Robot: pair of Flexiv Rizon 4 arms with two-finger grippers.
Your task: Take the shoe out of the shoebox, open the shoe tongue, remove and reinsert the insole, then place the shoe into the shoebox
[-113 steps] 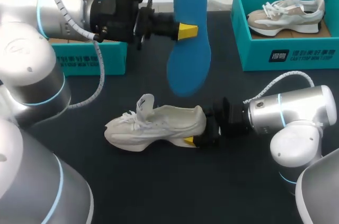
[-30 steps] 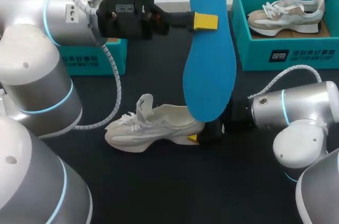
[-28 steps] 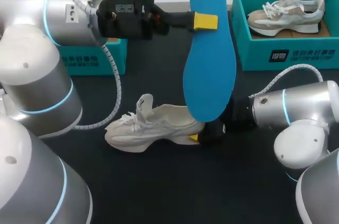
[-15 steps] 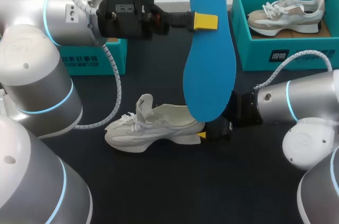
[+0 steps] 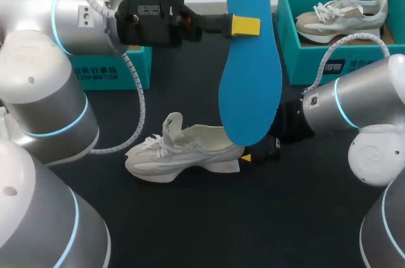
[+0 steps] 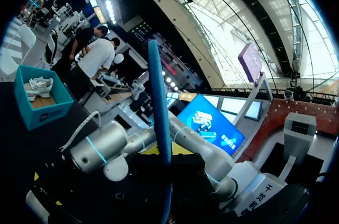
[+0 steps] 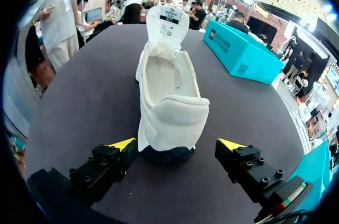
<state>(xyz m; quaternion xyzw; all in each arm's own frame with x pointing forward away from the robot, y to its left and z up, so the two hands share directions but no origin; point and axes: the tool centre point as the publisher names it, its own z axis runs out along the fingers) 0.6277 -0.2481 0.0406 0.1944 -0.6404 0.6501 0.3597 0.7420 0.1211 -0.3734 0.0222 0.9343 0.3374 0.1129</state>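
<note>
Right hand (image 7: pixel 176 144) spread, straddling heel of white shoe (image 7: pixel 167 97), tongue raised | left hand (image 5: pixel 245 25) apparently pinching blue insole (image 5: pixel 250 84) upright above heel | bare counter (image 5: pixel 190 217) around; teal shoebox (image 5: pixel 345 68) well apart

The left arm (image 5: pixel 76 8) is extending in from 9 o'clock, its left gripper (image 5: pixel 243 25) pointing toward 3 o'clock and clamping the insole (image 5: pixel 250 90). The right arm (image 5: pixel 354 100) is extending from 3 o'clock, its right gripper (image 7: pixel 176 144) sitting low with its fingers spread.
</note>
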